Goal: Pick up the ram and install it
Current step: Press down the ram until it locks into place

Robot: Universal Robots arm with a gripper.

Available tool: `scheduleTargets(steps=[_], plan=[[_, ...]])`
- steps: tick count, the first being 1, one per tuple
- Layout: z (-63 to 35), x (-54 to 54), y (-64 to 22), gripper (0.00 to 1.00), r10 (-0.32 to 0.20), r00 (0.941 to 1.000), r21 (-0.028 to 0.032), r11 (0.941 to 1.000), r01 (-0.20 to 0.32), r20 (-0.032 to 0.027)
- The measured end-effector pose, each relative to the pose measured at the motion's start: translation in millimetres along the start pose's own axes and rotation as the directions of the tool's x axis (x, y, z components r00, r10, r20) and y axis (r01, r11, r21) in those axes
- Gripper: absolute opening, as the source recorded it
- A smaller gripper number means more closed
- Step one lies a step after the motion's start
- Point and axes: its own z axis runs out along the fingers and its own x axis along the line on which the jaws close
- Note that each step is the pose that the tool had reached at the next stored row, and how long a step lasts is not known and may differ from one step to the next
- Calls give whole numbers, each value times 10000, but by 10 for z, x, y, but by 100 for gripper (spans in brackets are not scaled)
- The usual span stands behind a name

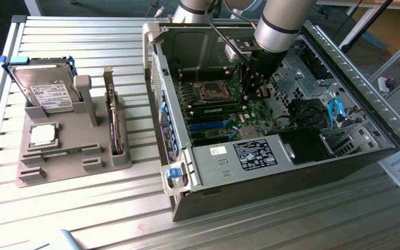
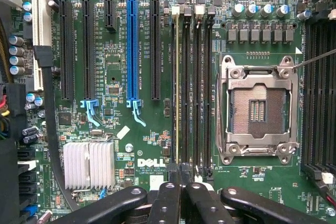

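A ram (image 2: 177, 87) stands edge-on in the memory slot nearest the expansion slots of the motherboard (image 2: 115, 66), running the slot's full length. My gripper (image 2: 181, 179) is shut, its dark fingers (image 2: 165, 198) pressed together right over the near end of that stick. I cannot tell whether they touch it. In the exterior view the gripper (image 1: 254, 94) reaches down inside the open computer case (image 1: 255, 156), beside the empty processor socket (image 1: 212, 91). A second ram (image 1: 55, 152) stands on edge at the front of the grey fixture (image 1: 68, 166) outside the case.
The fixture also holds a hard drive (image 1: 44, 88), a square silver processor chip (image 1: 42, 134) and an upright expansion card (image 1: 114, 122). Next to the seated stick are empty memory slots (image 2: 202, 87) and the open socket frame (image 2: 258, 109). Case walls surround the arm.
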Motion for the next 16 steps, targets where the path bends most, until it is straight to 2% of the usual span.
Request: scheduleTargets(steps=[16], plan=[[45, -21, 0, 11, 0, 10000, 0, 10000, 0, -2]])
